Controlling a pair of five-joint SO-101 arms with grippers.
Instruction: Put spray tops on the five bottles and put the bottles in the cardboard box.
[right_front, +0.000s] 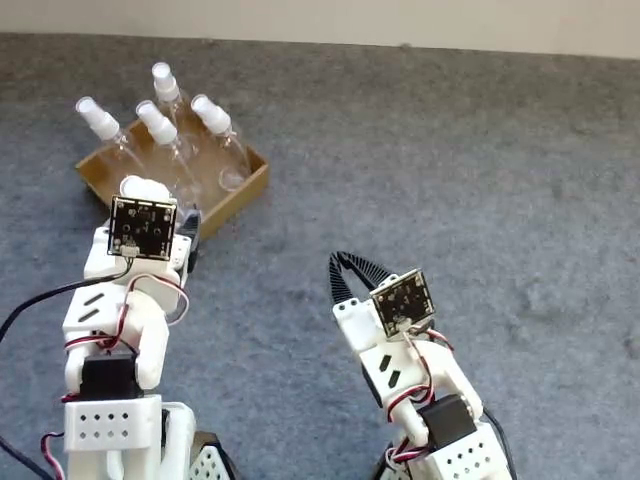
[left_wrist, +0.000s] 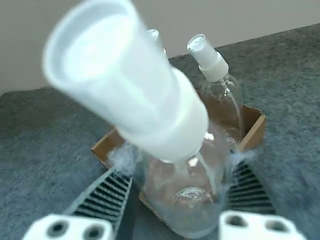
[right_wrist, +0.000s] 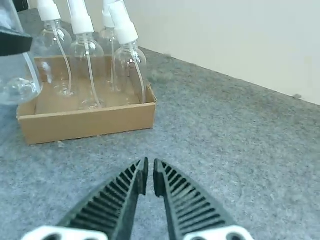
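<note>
The left gripper (left_wrist: 179, 167) is clamping the round glass body of a clear spray bottle (left_wrist: 186, 192), its two ribbed black fingers (left_wrist: 105, 197) pressing on opposite sides of the glass. The bottle is standing tilted, and its white spray top (left_wrist: 127, 87) is sitting on the neck with the dip tube running down inside. In the high view this gripper (right_front: 188, 234) is hanging at the edge of the cardboard box (right_front: 255, 178) that faces the arms, with the held bottle's white top (right_front: 143, 188) showing just past the wrist camera board at about twelve o'clock from it. The bottle's base is hovering over that edge of the box; whether it is touching the cardboard I cannot tell. Inside the box four more capped bottles (right_front: 212, 113) are standing upright, close together, clustering toward the far side, each wearing a white spray top. The right gripper (right_wrist: 150, 176) is resting with its jaws drawn together, only a thin slit showing between the tips, and it is gripping nothing. In the high view it (right_front: 340, 262) is sitting low over the grey carpet (right_front: 470, 150), well apart from the box, at roughly four o'clock from it, and pointing toward about eleven o'clock. The box itself is lying at about ten o'clock from the middle of the high view. A pale wall (right_wrist: 225, 35) is running along the carpet's far edge.
</note>
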